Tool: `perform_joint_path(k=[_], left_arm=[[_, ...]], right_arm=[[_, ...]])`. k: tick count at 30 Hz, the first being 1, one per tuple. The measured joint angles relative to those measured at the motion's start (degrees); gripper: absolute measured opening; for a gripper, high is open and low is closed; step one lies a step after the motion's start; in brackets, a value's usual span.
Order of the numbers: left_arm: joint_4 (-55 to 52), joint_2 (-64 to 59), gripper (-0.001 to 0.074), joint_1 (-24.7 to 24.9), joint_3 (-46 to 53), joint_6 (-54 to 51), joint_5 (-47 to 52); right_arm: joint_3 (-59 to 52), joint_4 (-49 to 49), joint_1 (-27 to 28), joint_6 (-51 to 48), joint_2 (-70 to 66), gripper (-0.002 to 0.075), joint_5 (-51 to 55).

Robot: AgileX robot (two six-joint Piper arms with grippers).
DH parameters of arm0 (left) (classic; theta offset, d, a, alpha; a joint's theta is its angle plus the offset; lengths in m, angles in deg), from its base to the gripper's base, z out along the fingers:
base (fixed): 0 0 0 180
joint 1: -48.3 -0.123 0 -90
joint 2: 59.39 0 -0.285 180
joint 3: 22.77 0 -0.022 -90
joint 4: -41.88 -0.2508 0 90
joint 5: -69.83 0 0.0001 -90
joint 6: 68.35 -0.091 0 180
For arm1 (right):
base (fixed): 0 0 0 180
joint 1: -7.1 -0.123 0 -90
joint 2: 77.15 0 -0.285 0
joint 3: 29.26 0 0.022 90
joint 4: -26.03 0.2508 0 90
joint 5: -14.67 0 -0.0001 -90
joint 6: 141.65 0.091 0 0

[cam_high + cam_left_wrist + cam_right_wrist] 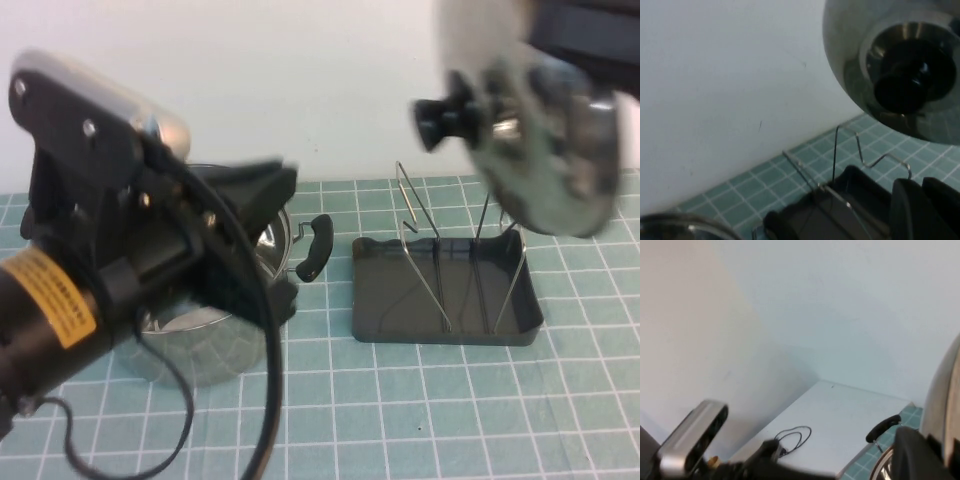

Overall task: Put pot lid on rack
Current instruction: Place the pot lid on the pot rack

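The pot lid [545, 150] is shiny steel and stands on edge in the air, with its black knob [445, 115] pointing left. It hangs above the rack's right end. My right gripper [585, 115] is shut on the lid's rim, mostly hidden behind it. In the right wrist view the lid's edge [940, 405] sits against a dark finger [917, 455]. The rack [400, 290] is a dark grey tray with silver wire loops [420, 215]. My left gripper [270, 200] hovers over the pot, shut and empty. The left wrist view shows the lid [850, 55], the rack [860, 190] and the left gripper [922, 210].
The deep steel pot [200, 350] stands left of the rack, its black handle [315, 250] near the tray's corner. My left arm covers most of it. A green gridded mat [420, 410] covers the table. A pale wall [300, 80] stands close behind.
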Motion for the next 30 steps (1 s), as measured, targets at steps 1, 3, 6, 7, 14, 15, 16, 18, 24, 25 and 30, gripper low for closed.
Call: perform_joint_path(k=[1, 3, 6, 7, 14, 15, 16, 18, 24, 25, 30], left_arm=[[0.0, 0.3, 0.0013, 0.0, 0.0, 0.4, 2.6], [0.1, 0.8, 0.0006, 0.0, 0.0, 1.3, 6.5], [0.4, 0.9, 0.0002, 0.0, 0.0, 2.1, 11.2], [0.6, 0.9, 0.0001, 0.0, 0.0, 2.4, 12.5], [0.9, 0.9, 0.0, 0.0, 0.0, 2.7, 16.0], [0.9, 0.9, -0.0001, 0.0, 0.0, 2.7, 16.1], [1.0, 0.9, -0.0001, 0.0, 0.0, 2.7, 16.2], [1.0, 0.9, -0.0001, 0.0, 0.0, 2.7, 16.6], [1.0, 0.9, -0.0001, 0.0, 0.5, 2.7, 17.4], [1.0, 0.9, -0.0001, 0.0, 0.6, 2.7, 17.6], [1.0, 0.9, -0.0001, 0.0, 0.6, 2.7, 17.8]], right_arm=[[1.5, 0.0, -1.5, 0.0, -2.3, 0.0014, -1.3], [3.9, 0.1, -3.3, 0.0, -6.4, 0.0014, -3.5], [6.3, 0.2, -4.1, 0.0, -13.0, 0.0014, -5.4], [6.8, 0.2, -4.2, 0.0, -15.0, 0.0014, -6.0], [7.3, 0.3, -4.2, -0.1, -25.4, 0.0014, -7.1], [7.3, 0.3, -4.2, -0.5, -26.5, 0.0014, -7.1], [7.3, 0.3, -4.2, -1.1, -27.4, 0.0014, -7.3], [7.3, 0.4, -4.2, -2.4, -28.5, 0.0014, -7.9], [7.3, 0.5, -4.2, -6.2, -29.9, 0.0013, -10.3], [7.3, 0.7, -4.2, -7.7, -30.1, 0.0013, -10.6], [7.5, 0.9, -4.2, -12.1, -30.5, 0.0059, -11.4]])
